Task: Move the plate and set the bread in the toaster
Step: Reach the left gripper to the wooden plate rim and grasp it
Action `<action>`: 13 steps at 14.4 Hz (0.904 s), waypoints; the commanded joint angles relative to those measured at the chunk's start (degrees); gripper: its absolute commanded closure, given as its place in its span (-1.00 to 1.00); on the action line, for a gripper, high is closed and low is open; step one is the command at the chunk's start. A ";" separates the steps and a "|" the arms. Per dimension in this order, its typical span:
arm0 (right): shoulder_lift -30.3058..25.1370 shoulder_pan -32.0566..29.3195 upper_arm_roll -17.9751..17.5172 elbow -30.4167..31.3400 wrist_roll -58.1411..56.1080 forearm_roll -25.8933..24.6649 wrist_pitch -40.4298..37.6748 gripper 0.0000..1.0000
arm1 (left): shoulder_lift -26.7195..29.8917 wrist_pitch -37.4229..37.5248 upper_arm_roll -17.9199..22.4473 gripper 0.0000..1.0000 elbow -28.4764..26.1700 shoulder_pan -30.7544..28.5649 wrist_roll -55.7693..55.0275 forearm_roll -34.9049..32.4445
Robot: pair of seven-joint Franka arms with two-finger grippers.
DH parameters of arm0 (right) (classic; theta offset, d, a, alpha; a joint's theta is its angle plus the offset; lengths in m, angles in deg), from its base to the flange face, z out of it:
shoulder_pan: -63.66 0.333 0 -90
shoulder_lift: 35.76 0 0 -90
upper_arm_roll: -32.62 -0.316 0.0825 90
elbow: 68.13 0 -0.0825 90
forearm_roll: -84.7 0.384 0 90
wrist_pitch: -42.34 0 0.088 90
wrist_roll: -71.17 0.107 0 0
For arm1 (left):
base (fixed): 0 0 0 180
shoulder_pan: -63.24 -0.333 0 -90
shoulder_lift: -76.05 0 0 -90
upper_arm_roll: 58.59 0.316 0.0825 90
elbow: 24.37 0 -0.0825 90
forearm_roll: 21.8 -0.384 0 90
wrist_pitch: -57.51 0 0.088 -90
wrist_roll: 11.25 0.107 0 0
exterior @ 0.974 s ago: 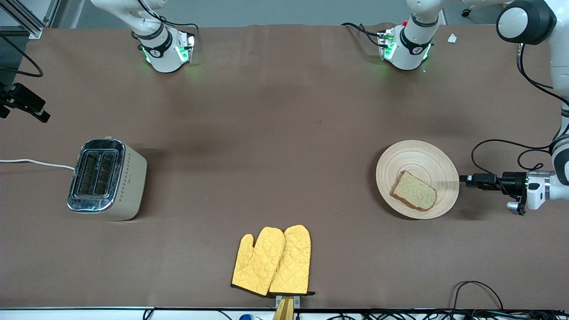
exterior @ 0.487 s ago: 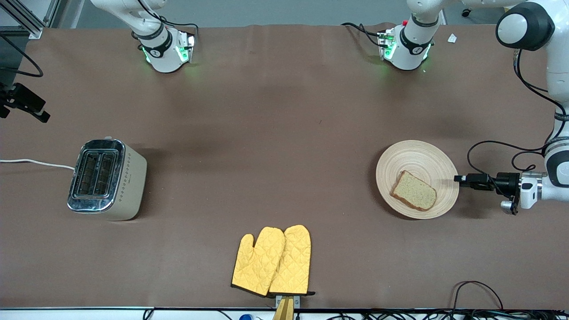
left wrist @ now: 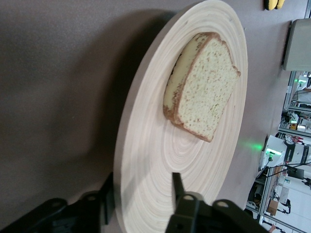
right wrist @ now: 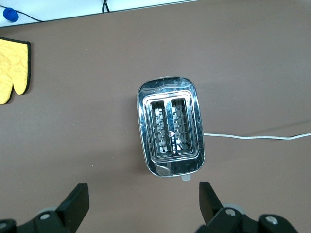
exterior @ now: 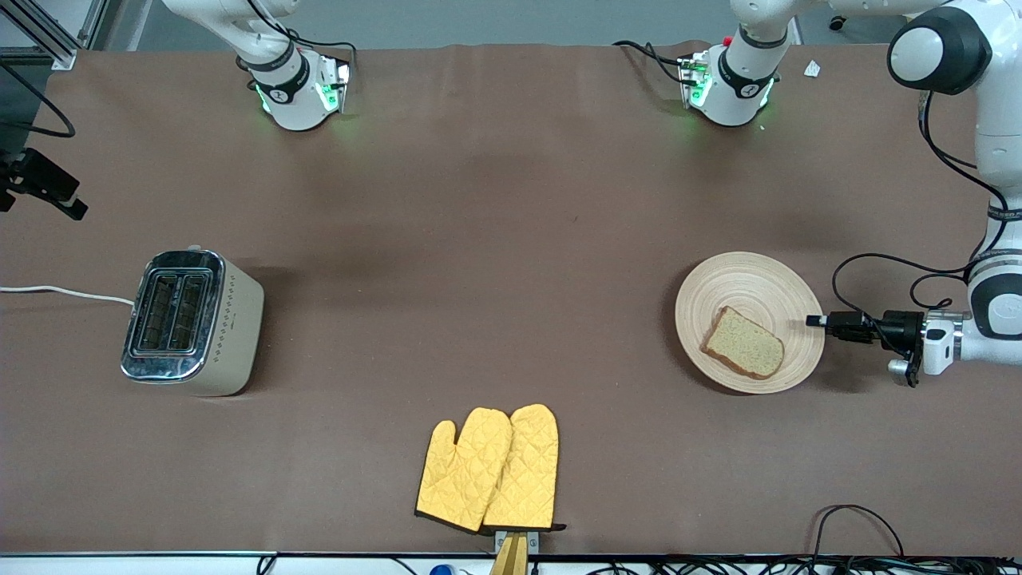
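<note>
The wooden plate lies at the left arm's end of the table, with the bread flat on its half nearer the front camera. In the left wrist view the plate fills the frame and the bread lies on it. My left gripper is open at the plate's rim, one finger over the plate's inside and the other outside the rim. The cream toaster stands at the right arm's end. My right gripper is open, high over the table beside the toaster, and at the left edge of the front view.
A pair of yellow oven mitts lies near the table's front edge at the middle, and one shows in the right wrist view. The toaster's white cord runs off the table's end. Black cables lie at the front edge.
My left gripper has moved toward the plate, from just outside it to astride its rim. The plate, bread and toaster have not moved.
</note>
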 commanded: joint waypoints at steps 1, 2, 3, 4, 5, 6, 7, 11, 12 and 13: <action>0.30 0.10 0.16 -0.91 -0.32 0.98 -0.62 -1.00 | -0.21 -0.06 -0.17 0.55 -0.30 -0.41 3.19 1.26; 0.30 -0.07 0.16 -0.91 -0.32 0.98 -0.62 -1.00 | -0.74 -0.06 -0.25 0.75 -0.30 -0.50 4.68 1.26; 0.21 -0.07 0.16 -1.00 -0.32 0.90 -0.62 -1.00 | -1.52 -0.15 -0.26 0.99 -0.56 -0.93 6.96 3.43; 0.30 -0.07 0.16 -1.26 -0.32 0.98 -0.62 -1.00 | -1.97 -0.15 -0.17 1.00 -0.65 -1.11 10.29 5.72; 0.30 -0.07 0.16 -1.26 -0.32 0.98 -0.62 -1.00 | -1.80 -0.06 -0.17 1.00 -0.65 -1.11 10.76 5.91; 0.30 0.01 0.16 -1.26 -0.24 0.98 -0.53 -1.00 | -1.45 0.63 -0.17 1.00 -0.65 -1.11 10.33 6.18; 0.30 0.01 0.16 -1.35 -0.23 0.90 -0.53 -1.00 | -1.10 1.68 -0.34 1.00 -0.48 -1.11 9.11 6.53; 0.30 -0.07 0.16 -1.35 -0.15 0.98 -0.53 -1.00 | -0.31 4.06 -0.61 1.00 -0.21 -1.11 6.30 8.19; 0.30 -0.07 0.25 -1.35 -0.15 0.98 -0.53 -1.00 | -0.30 6.07 -0.61 1.00 -0.12 -1.20 3.67 9.33; 0.30 -0.07 0.25 -1.35 -0.23 0.98 -0.53 -1.00 | -0.22 8.18 -0.61 1.00 0.05 -1.20 1.21 10.91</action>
